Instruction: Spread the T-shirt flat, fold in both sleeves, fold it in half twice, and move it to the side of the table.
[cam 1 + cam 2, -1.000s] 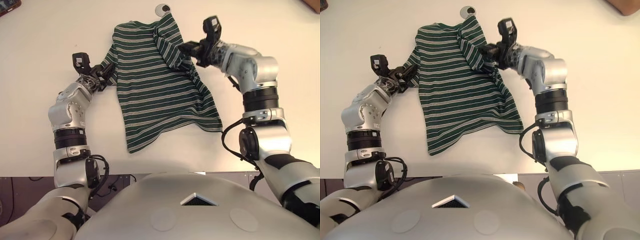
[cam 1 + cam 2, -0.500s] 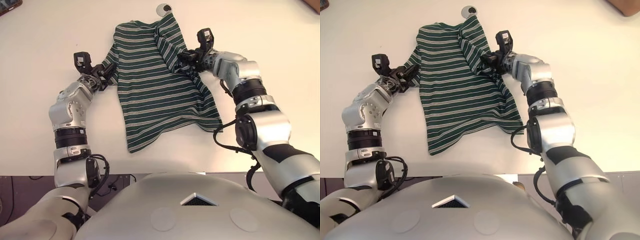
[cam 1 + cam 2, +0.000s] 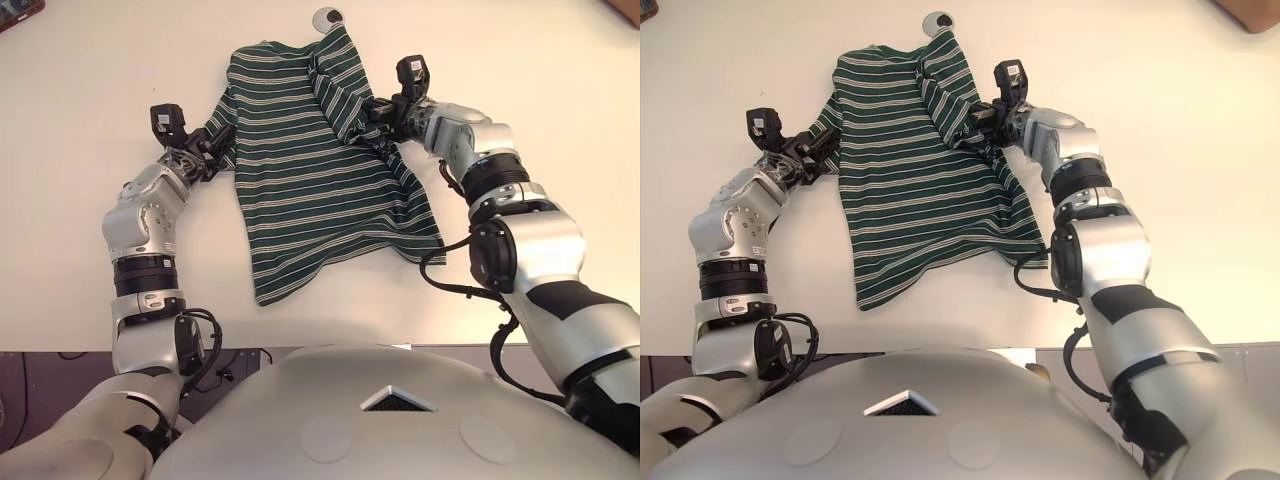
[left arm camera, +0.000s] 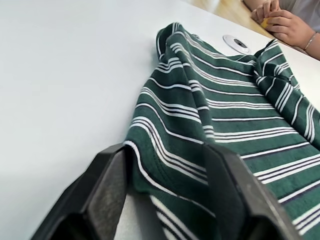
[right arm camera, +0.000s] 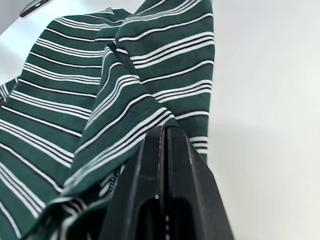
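The T-shirt (image 3: 320, 190) lies on the white worktop (image 3: 80, 250), its long axis running away from the robot, collar far and hem near. Its right shoulder side is doubled over the chest. The right hand (image 3: 378, 112) sits at that fold with fingers pressed together, apparently pinching cloth, though the tips are buried in fabric. The left sleeve (image 3: 222, 135) sticks out at the shirt's left edge, between the spread fingers of the left hand (image 3: 207, 150), unclamped. From there the sleeve would travel rightward, toward the midline.
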{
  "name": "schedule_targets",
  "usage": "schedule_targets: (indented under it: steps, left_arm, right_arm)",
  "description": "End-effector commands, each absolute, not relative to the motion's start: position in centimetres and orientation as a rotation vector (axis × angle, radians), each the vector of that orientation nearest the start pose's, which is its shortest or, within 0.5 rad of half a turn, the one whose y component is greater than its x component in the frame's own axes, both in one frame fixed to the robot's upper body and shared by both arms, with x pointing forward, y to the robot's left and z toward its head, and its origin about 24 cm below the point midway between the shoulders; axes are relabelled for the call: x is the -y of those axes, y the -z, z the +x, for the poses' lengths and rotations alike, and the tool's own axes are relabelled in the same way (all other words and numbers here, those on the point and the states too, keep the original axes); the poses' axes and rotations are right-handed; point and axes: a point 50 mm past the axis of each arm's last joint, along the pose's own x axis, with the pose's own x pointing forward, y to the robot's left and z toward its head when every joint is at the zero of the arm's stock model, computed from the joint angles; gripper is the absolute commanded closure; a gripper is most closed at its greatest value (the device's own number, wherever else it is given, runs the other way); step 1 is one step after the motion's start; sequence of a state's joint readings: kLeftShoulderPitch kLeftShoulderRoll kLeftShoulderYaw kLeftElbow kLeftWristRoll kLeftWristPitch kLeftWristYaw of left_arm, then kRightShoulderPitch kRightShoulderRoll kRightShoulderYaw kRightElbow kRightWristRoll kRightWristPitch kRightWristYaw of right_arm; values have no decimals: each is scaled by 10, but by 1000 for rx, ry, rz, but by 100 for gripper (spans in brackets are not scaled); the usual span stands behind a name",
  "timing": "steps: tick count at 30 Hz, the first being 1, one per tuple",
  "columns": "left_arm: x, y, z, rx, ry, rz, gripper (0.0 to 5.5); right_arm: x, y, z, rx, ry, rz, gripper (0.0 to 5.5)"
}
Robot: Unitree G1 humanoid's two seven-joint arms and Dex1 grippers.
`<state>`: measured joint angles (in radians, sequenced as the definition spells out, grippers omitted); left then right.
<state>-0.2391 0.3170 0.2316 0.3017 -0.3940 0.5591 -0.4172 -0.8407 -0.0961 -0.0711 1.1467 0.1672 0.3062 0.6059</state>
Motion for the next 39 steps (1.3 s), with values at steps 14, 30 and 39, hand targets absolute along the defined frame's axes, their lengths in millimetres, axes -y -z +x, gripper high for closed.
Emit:
schedule_targets:
  steps: [14, 30, 39]
  left_arm:
    - [-229, -9, 276, -540, 215, -301, 304]
    - [-228, -13, 282, -527, 224, -286, 304]
    - [-231, -10, 277, -520, 195, -293, 304]
  right_arm:
    - [213, -59, 381, -483, -189, -141, 528]
    - [161, -18, 364, -580, -357, -50, 547]
    - [237, -6, 345, -708, -112, -153, 547]
